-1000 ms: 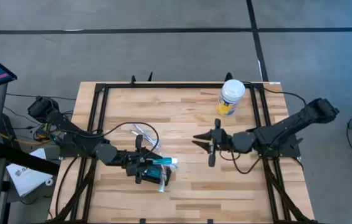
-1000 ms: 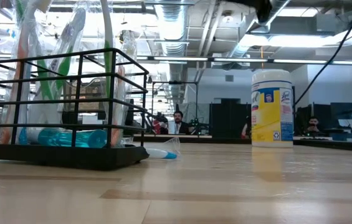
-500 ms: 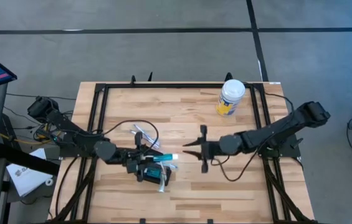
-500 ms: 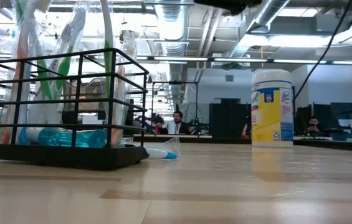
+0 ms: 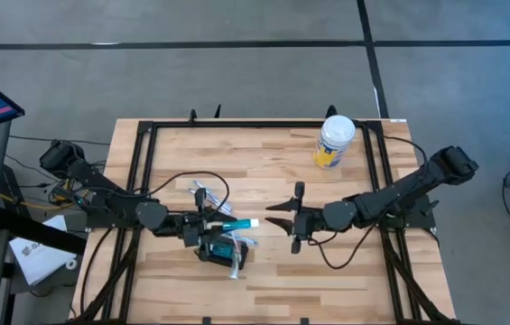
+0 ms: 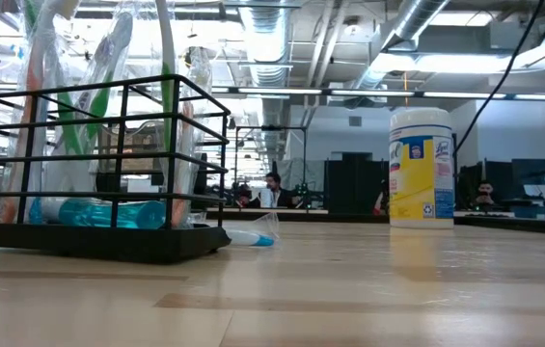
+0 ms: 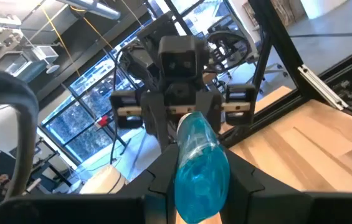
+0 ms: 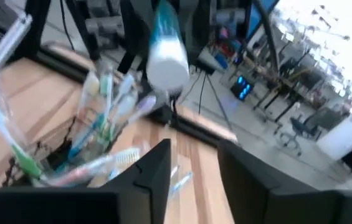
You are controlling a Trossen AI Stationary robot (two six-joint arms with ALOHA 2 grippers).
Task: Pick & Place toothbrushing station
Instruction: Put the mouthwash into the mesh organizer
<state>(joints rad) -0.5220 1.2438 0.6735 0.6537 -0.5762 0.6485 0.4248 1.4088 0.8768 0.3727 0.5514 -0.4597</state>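
On the tabletop (image 5: 264, 162) the toothbrushing station (image 5: 221, 251) sits at seven o'clock, its long axis slanting, right under my left tool (image 5: 202, 226), clamped on a blue tube (image 5: 234, 226) pointing at three o'clock toward my parted, empty right tool (image 5: 283, 219), well apart.

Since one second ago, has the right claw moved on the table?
Yes. In the high view the right claw has moved toward the left arm's side, farther from the white-lidded canister and nearer the toothbrushing station.
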